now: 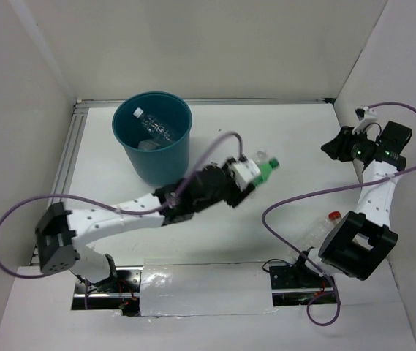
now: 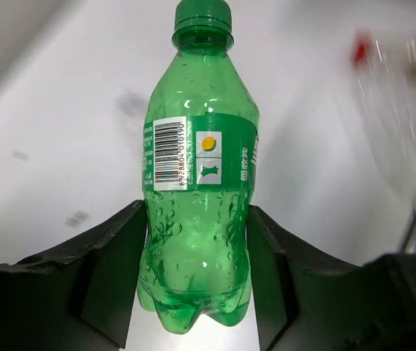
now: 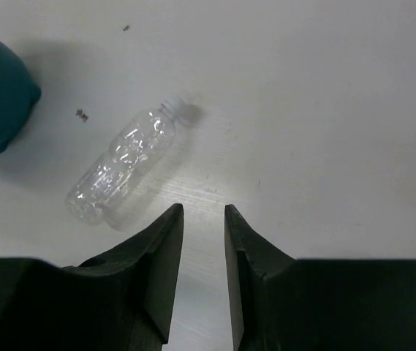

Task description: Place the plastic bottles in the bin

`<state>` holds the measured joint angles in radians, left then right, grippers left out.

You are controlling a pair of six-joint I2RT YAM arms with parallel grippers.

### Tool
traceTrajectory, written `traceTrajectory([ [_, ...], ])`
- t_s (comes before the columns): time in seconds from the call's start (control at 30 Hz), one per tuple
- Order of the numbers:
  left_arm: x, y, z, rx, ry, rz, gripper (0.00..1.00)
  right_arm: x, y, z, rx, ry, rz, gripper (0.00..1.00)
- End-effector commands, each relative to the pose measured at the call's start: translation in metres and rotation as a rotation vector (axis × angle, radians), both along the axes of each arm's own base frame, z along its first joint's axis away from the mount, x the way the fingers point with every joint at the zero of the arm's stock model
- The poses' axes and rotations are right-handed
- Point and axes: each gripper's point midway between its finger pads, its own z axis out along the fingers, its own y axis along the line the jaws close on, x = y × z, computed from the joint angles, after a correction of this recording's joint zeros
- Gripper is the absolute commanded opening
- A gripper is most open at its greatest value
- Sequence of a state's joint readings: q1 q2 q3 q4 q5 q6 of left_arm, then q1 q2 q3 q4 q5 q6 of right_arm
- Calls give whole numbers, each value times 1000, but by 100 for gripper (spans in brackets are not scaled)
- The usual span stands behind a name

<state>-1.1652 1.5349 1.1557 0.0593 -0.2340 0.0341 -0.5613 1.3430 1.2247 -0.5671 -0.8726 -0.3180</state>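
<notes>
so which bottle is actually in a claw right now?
The green bottle, clamped in the left claw. The clear bottle lies loose; another sits in the bin.

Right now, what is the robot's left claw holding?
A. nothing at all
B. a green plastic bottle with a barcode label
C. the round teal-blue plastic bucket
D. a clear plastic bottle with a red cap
B: in the left wrist view, the left gripper has its two dark fingers pressed against both sides of the green plastic bottle.

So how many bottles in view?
4: clear bottle in bin, green bottle in left gripper, second clear bottle lying on table, red-capped bottle by right arm's base; bin may hide more.
</notes>
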Motion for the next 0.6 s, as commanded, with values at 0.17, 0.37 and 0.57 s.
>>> traceTrajectory([
  [0.17, 101, 125, 202, -443, -214, 459, 0, -26, 3, -49, 35, 125, 15, 47],
  [0.37, 155, 225, 202, -422, -272, 821, 0, -30, 1, -71, 52, 223, 36, 76],
  [0.57, 173, 282, 159, -315, -197, 1018, 5, -31, -12, -94, 57, 342, -14, 84],
])
